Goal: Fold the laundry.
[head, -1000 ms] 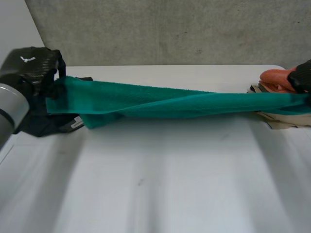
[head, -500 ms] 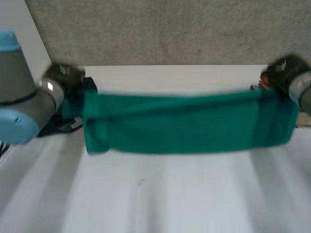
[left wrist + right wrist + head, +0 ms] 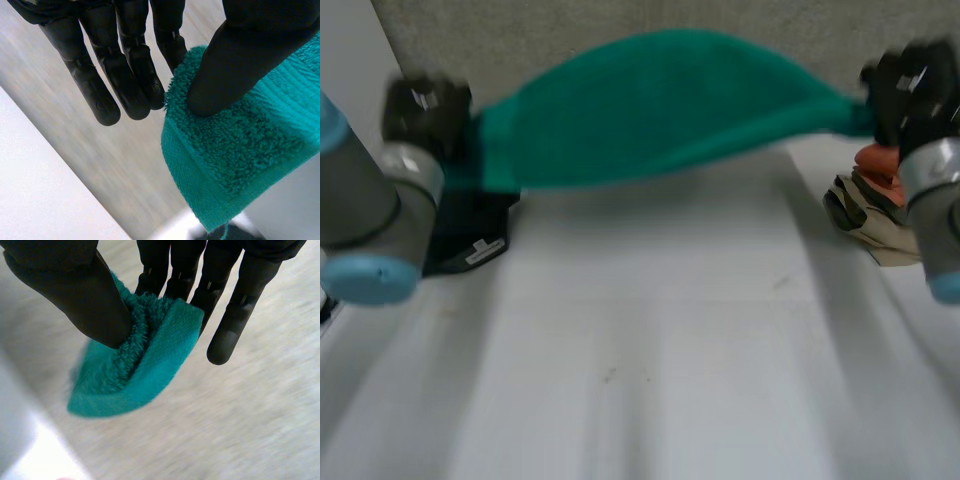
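Note:
A green towel (image 3: 660, 105) hangs in the air above the far part of the white table (image 3: 650, 350), stretched between both hands and billowing upward in the middle. My left hand (image 3: 425, 110) pinches one end of the towel (image 3: 230, 150) between thumb and straight fingers (image 3: 125, 75). At the other end my right hand (image 3: 910, 85) holds the towel (image 3: 140, 365) the same way, thumb pressed against the fingers (image 3: 225, 305).
A dark folded garment (image 3: 470, 235) lies on the table below the left hand. A pile of clothes, orange on beige (image 3: 875, 205), sits at the table's right edge under the right arm. A grey wall stands behind.
The right hand has risen with the towel. It went from a twisted band high over the table to a spread sheet, and now arches upward in the air.

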Tool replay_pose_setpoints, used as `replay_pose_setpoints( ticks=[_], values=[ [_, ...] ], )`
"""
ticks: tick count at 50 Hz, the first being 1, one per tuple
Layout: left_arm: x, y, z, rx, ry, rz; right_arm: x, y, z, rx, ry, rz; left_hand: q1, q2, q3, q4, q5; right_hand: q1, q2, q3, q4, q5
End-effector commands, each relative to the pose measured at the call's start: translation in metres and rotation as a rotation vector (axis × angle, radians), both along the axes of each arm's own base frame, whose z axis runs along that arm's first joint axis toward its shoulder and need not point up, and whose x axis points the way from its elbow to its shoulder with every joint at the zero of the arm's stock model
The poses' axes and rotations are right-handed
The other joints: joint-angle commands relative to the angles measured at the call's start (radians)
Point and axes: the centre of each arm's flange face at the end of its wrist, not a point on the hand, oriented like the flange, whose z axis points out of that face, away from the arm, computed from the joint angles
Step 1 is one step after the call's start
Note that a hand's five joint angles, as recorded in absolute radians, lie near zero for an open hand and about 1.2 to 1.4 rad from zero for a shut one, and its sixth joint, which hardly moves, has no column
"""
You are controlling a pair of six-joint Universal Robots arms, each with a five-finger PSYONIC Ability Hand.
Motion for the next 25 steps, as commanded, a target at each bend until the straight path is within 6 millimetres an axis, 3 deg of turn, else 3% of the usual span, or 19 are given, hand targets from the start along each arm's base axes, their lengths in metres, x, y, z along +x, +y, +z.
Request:
replay_pose_setpoints(
  ticks=[1,5,8,14,20,25],
  values=[
    [0.006,0.013,-0.106,0.309,-0.089,0.002,-0.001,0.022,-0.099,0.360,0.085,0.056,0.249,0.197,0.202,0.194,0.238,0.274,0.215,0.202,0.196,0.236],
    [0.007,0.022,-0.127,0.378,-0.112,-0.005,-0.003,0.033,-0.123,0.464,0.108,0.056,0.249,0.197,0.202,0.194,0.238,0.274,0.215,0.202,0.196,0.236],
    [0.008,0.028,-0.129,0.392,-0.118,-0.016,-0.004,0.044,-0.132,0.524,0.118,0.066,0.249,0.197,0.202,0.194,0.238,0.274,0.215,0.202,0.196,0.236],
    [0.004,0.050,-0.102,0.361,-0.109,-0.143,-0.007,0.054,-0.136,0.578,0.118,0.067,-0.387,-0.439,-0.434,-0.441,-0.398,0.274,0.215,0.202,0.196,0.236],
    [0.015,0.064,-0.082,0.339,-0.096,-0.227,-0.016,0.057,-0.126,0.569,0.103,0.045,-0.437,-0.490,-0.485,-0.492,-0.449,0.274,0.215,0.202,0.196,0.236],
    [0.030,0.068,-0.087,0.359,-0.127,-0.240,-0.022,0.055,-0.127,0.572,0.097,0.030,-0.414,-0.467,-0.461,-0.469,-0.425,0.274,0.215,0.202,0.196,0.236]
  ],
)
